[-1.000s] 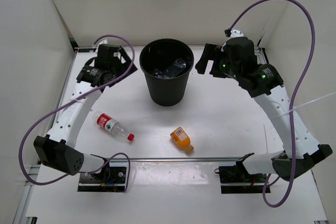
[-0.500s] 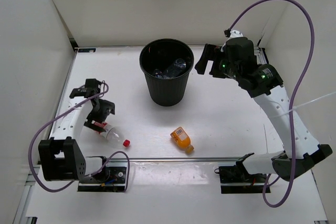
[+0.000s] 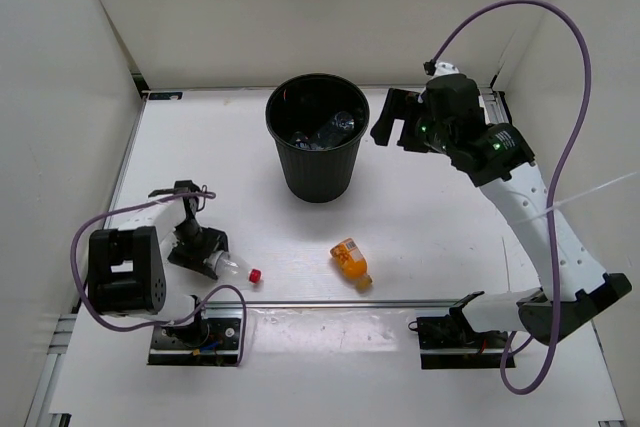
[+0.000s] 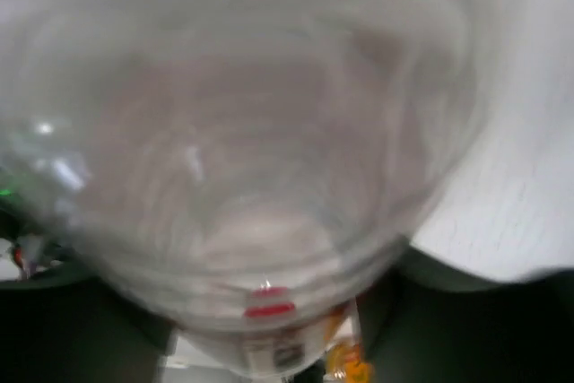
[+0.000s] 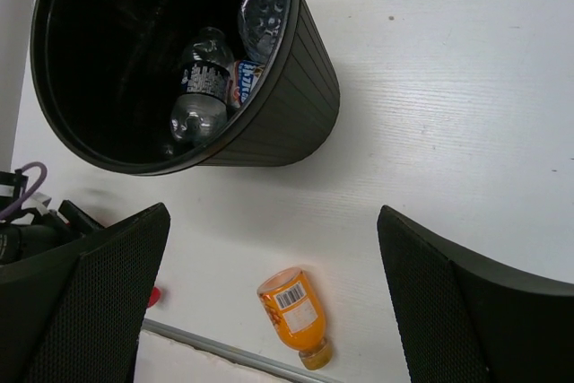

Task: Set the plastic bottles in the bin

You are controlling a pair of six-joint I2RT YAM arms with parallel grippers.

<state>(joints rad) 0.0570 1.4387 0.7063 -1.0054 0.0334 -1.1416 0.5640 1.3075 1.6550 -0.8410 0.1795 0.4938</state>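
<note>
A clear plastic bottle (image 3: pixel 228 265) with a red cap (image 3: pixel 255 275) lies at the front left of the table. My left gripper (image 3: pixel 200 247) is down over its body. In the left wrist view the blurred bottle (image 4: pixel 251 159) fills the frame, with a dark finger (image 4: pixel 466 329) at either side; whether they press it does not show. A squat orange bottle (image 3: pixel 351 259) (image 5: pixel 296 316) lies alone near the front edge. The black bin (image 3: pixel 318 182) (image 5: pixel 296 105) holds several bottles (image 5: pixel 202 87). My right gripper (image 3: pixel 392 119) (image 5: pixel 271 214) hovers open to the right of the bin, holding nothing.
A metal rail (image 3: pixel 330 303) runs along the near edge in front of both loose bottles. White walls close in the table on the left, back and right. The left arm's purple cable (image 3: pixel 110 222) loops low beside the folded arm.
My left arm has swung from the back left beside the bin down onto the red-capped bottle, and its jaws have narrowed. That bottle and the orange one shifted slightly right. The right arm barely moved.
</note>
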